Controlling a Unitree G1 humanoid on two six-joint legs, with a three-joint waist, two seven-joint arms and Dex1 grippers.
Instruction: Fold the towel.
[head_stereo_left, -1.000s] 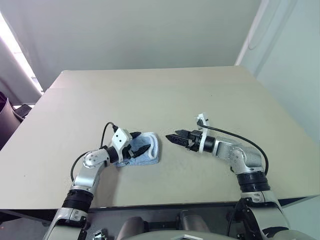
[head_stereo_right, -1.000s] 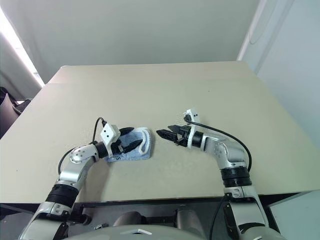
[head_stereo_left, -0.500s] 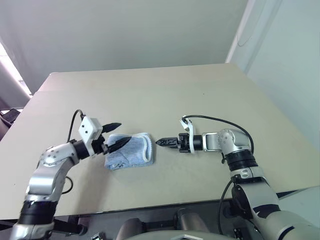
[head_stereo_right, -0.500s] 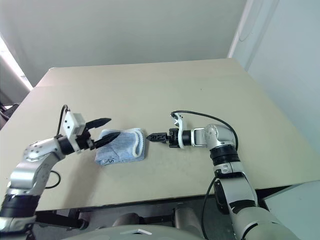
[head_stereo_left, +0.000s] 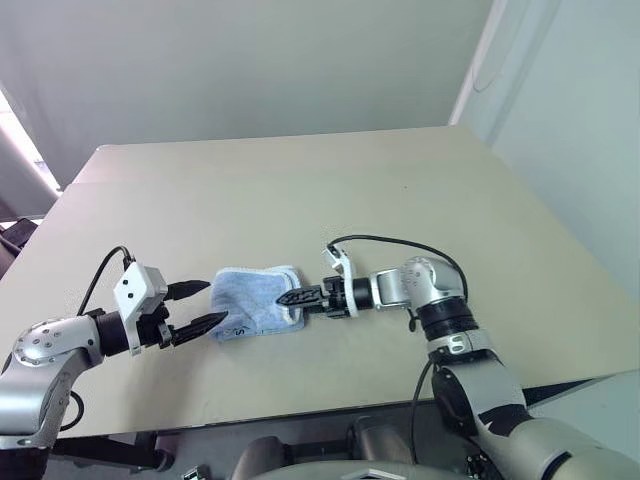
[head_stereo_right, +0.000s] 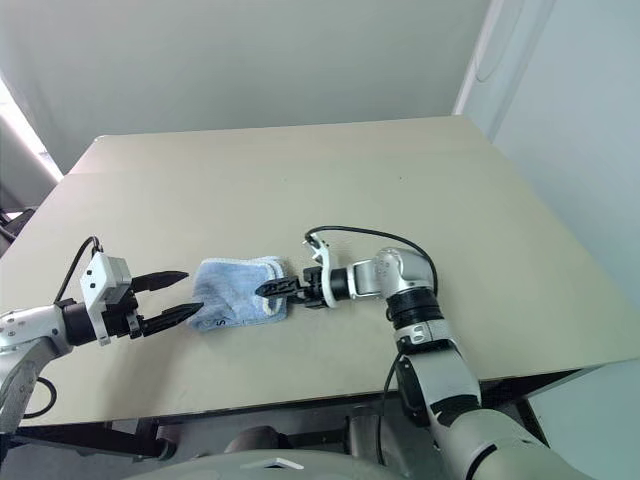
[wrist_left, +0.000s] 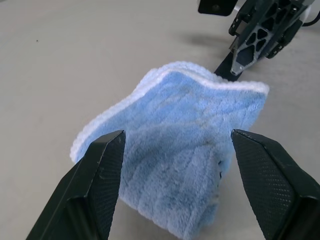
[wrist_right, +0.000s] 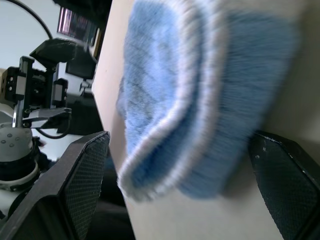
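Note:
The towel (head_stereo_left: 255, 298), light blue with white edging, lies folded on the table near its front edge. Its stacked white-trimmed edges face my right gripper. My left gripper (head_stereo_left: 213, 301) hovers just off the towel's left side, open, its fingertips close to the cloth with nothing between them. In the left wrist view the towel (wrist_left: 190, 140) lies just ahead of the spread fingers. My right gripper (head_stereo_left: 281, 297) points left at the towel's right edge, open. In the right wrist view the layered edge of the towel (wrist_right: 200, 100) lies between its wide-apart fingers.
The beige table (head_stereo_left: 400, 190) stretches far back and to both sides of the towel. Its front edge runs just below both arms. A black cable (head_stereo_left: 395, 242) loops over the right wrist.
My left gripper has pulled back off the towel to the left and stays open. My right gripper has swung left, up to the towel's right edge. The towel has kept its fold.

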